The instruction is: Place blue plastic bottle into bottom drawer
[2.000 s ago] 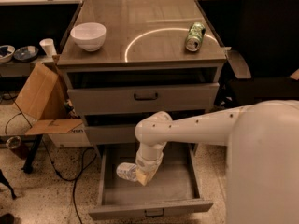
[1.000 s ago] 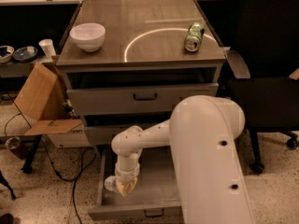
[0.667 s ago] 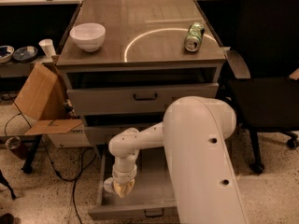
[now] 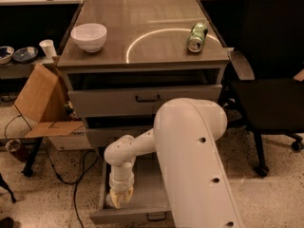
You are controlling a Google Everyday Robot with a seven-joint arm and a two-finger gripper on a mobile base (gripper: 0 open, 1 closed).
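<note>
The bottom drawer (image 4: 148,196) of the grey cabinet is pulled open. My gripper (image 4: 121,196) points down into its left side, low near the floor of the drawer. It is opening at the blue plastic bottle (image 4: 112,202); only a pale end of the bottle shows at the gripper's left, and the rest is hidden under the wrist. My white arm (image 4: 190,151) covers the right half of the drawer.
A green can (image 4: 197,37) and a white bowl (image 4: 89,36) sit on the cabinet top (image 4: 147,51). The two upper drawers stand slightly ajar. A cardboard box (image 4: 40,103) and cables lie at the left. A black office chair (image 4: 275,80) stands at the right.
My gripper has carried the bottle from the drawer's middle to its left side and lowered it. My arm now fills more of the view.
</note>
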